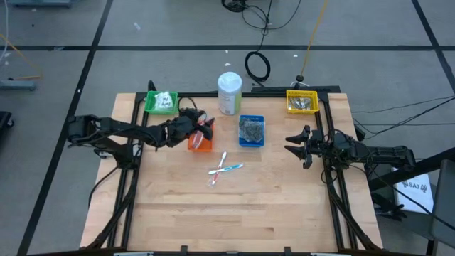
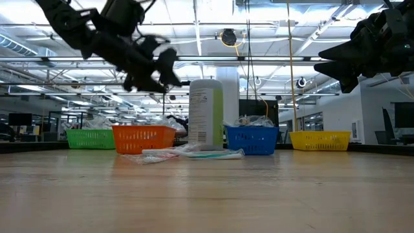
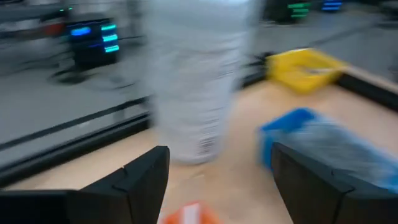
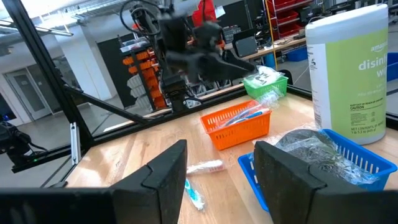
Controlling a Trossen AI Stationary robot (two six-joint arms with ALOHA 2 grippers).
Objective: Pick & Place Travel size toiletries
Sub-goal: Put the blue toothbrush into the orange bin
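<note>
My left gripper (image 1: 201,125) hangs open just above the orange tray (image 1: 201,144), with nothing between its fingers (image 3: 146,180). A toothbrush (image 4: 245,115) lies in that tray, one end poking over the rim. Two more toothbrushes (image 1: 225,169) lie crossed on the bare table toward the near side of the trays. My right gripper (image 1: 293,146) waits open near the table's right side, clear of everything.
A tall white bottle (image 1: 229,92) stands at the back, between the green tray (image 1: 161,102) and the yellow tray (image 1: 301,102). A blue tray (image 1: 251,131) with dark puffs sits right of the orange one. Bare wood stretches to the near edge.
</note>
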